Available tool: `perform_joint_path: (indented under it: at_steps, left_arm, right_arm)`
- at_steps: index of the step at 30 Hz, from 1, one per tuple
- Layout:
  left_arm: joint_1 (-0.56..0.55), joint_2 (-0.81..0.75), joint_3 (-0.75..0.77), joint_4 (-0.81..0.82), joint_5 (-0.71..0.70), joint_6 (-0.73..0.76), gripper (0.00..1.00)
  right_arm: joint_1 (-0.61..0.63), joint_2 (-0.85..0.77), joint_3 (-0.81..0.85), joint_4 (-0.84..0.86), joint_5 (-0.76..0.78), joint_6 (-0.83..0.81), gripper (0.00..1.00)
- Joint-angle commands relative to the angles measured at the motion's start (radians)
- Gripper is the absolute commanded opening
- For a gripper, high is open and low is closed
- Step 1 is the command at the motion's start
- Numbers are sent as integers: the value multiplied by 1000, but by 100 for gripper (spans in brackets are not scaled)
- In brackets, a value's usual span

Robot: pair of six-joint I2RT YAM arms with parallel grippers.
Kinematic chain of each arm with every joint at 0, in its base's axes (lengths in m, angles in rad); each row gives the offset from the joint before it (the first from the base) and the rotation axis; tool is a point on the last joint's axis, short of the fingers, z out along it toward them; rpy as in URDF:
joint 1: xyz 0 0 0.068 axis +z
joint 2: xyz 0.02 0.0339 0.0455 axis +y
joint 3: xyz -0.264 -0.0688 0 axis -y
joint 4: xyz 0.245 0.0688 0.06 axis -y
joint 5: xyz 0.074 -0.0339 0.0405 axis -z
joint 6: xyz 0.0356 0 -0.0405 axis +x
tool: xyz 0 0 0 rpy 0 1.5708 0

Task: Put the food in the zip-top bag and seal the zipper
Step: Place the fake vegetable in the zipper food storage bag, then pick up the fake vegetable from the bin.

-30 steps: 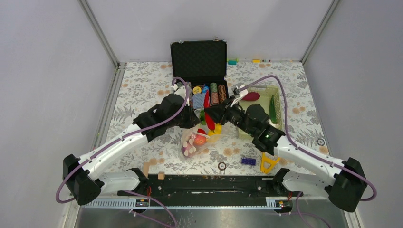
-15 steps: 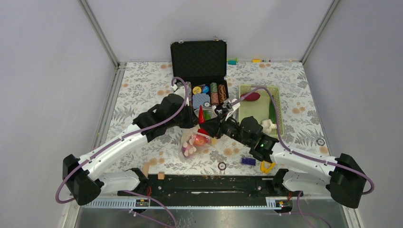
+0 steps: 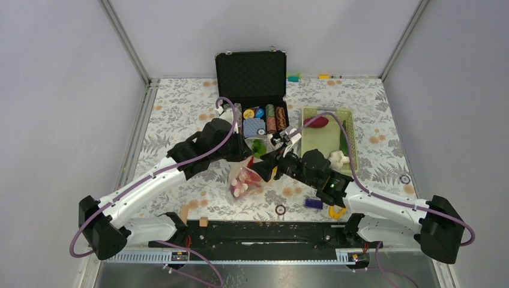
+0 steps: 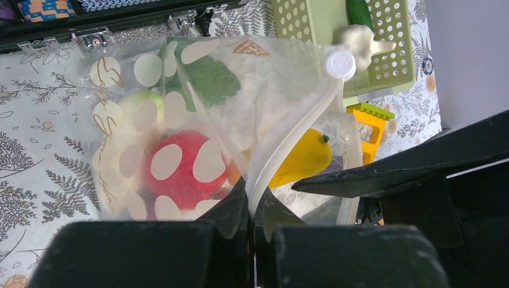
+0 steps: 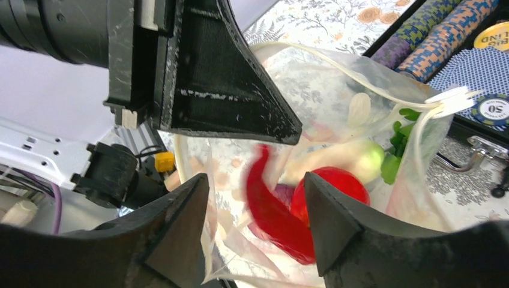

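The clear zip-top bag (image 3: 242, 181) lies in front of the black case, its mouth held up. My left gripper (image 4: 252, 207) is shut on the white zipper strip (image 4: 288, 144) at the mouth edge. Inside the bag I see a red round piece (image 4: 180, 165), a green leafy piece (image 4: 210, 78) and a yellow piece (image 4: 303, 159). My right gripper (image 5: 258, 207) is open at the bag's mouth. A blurred red chili (image 5: 270, 210) lies between its spread jaws inside the bag, touching neither, beside the red round piece (image 5: 333, 186) and a white long piece (image 5: 342, 159).
The open black case (image 3: 255, 90) with poker chips (image 5: 444, 36) stands just behind the bag. The pale green basket (image 3: 327, 135) at the right holds a dark red piece (image 3: 317, 122), a green piece (image 3: 344, 138) and a white piece (image 3: 336, 159). A blue brick (image 3: 313, 203) and a yellow toy (image 3: 336, 211) lie near the front.
My right gripper brought the red chili down from in front of the case to the bag's mouth and opened; the chili is now in the bag. My left gripper kept its hold.
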Motion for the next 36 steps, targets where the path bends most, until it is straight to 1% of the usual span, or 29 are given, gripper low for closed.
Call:
perform_joint_path:
  at_steps: [1,5,7,8,9,12,14,15,16,17,19,22,26,28,31,33,36]
  left_arm:
    - [4,-33,45,48,-14,4,0]
    - [5,-38,41,40,-14,3,0]
    - [5,-45,35,38,-15,3,0]
    - [6,-48,34,39,-16,5,0]
    - [5,-50,32,37,-15,8,0]
    - [5,-57,33,32,-16,17,0]
    - [5,-60,33,30,-15,25,0]
    - [5,-60,34,27,-15,30,0]
    - [4,-60,33,24,-16,32,0]
    - [5,-60,31,22,-18,36,0]
    - [5,-59,26,19,-20,41,0]
    - [5,-56,18,19,-18,44,0]
    - [5,-53,16,19,-20,45,0]
    - [5,-51,16,19,-18,45,0]
    - [5,-47,16,18,-20,45,0]
    - [4,-41,17,17,-14,44,0]
    - [5,-28,23,9,-14,45,0]
  right_arm:
    - [9,-46,60,-83,7,-52,71]
    - [9,-70,122,-194,70,-59,78]
    - [9,-92,152,-265,146,-49,87]
    - [9,-103,165,-296,177,-51,95]
    - [9,-113,175,-328,214,-51,99]
    - [8,-128,211,-455,388,-29,100]
    - [1,-124,246,-576,501,0,100]
    - [-17,-116,272,-640,533,21,100]
    - [-51,-106,287,-697,538,46,100]
    - [-106,-92,311,-744,508,83,100]
    - [-246,-55,323,-796,394,153,100]
    - [-427,23,334,-806,330,254,100]
    - [-603,197,396,-771,325,359,100]
    - [-673,303,439,-755,284,445,100]
    - [-744,460,500,-710,226,577,100]
    - [-763,537,513,-646,245,689,99]
    - [-770,627,527,-576,300,801,98]
